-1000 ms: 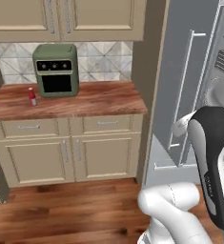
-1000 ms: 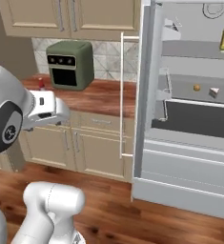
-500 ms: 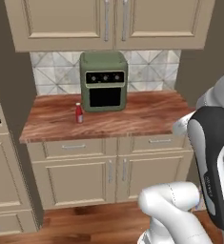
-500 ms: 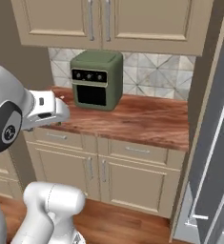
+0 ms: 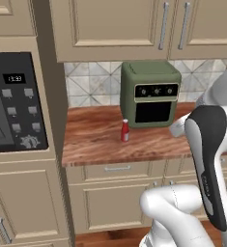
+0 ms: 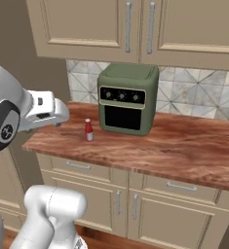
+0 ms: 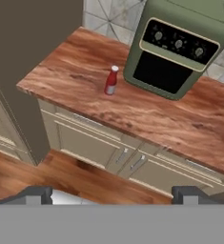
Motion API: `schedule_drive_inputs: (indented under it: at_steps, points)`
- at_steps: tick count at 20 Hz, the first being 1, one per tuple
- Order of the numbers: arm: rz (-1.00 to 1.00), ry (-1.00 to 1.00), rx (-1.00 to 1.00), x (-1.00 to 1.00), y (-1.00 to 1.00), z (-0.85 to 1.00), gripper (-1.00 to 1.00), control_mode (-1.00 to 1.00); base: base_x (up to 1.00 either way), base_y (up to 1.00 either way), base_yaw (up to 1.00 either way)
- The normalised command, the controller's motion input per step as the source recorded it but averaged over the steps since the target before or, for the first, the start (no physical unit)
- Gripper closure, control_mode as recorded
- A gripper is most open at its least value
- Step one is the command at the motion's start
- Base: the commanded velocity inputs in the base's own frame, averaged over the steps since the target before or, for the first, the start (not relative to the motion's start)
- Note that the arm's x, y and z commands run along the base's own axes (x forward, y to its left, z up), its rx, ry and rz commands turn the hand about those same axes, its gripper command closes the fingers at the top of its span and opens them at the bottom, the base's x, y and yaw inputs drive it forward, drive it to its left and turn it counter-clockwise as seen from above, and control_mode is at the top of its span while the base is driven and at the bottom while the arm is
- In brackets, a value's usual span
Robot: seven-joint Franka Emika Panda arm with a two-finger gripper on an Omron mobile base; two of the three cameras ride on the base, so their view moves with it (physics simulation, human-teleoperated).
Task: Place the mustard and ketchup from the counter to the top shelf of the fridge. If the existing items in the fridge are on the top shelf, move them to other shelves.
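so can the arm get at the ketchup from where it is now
Probably yes. The ketchup stands upright and alone on the counter, clear of the green toaster oven behind it, with nothing between it and the hand, though the arm must reach further.

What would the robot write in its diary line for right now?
gripper: open, empty, held off the counter | ketchup: upright on the counter, left of the green oven | step: ketchup not yet picked up

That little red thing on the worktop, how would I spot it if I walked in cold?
Find the green countertop oven on the wooden counter. Just left of its front stands the ketchup, a slim upright red bottle with a white cap.
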Motion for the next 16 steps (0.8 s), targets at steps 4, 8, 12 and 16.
schedule_drive_inputs:
  at_steps: [4, 8, 12, 16]
  points:
    - [0.00, 0.00, 0.00, 0.00, 0.00, 0.00, -1.00, 1.00, 0.19, 0.01, 0.00]
    - [0.00, 0.00, 0.00, 0.00, 0.00, 0.00, -1.00, 1.00, 0.08, 0.16, 0.00]
    - [0.00, 0.00, 0.08, 0.21, 0.20, -0.34, -1.00, -1.00, 0.03, 0.08, 0.00]
    - [-0.01, 0.00, 0.16, 0.49, 0.23, -0.68, -1.00, -1.00, 0.00, 0.00, 0.00]
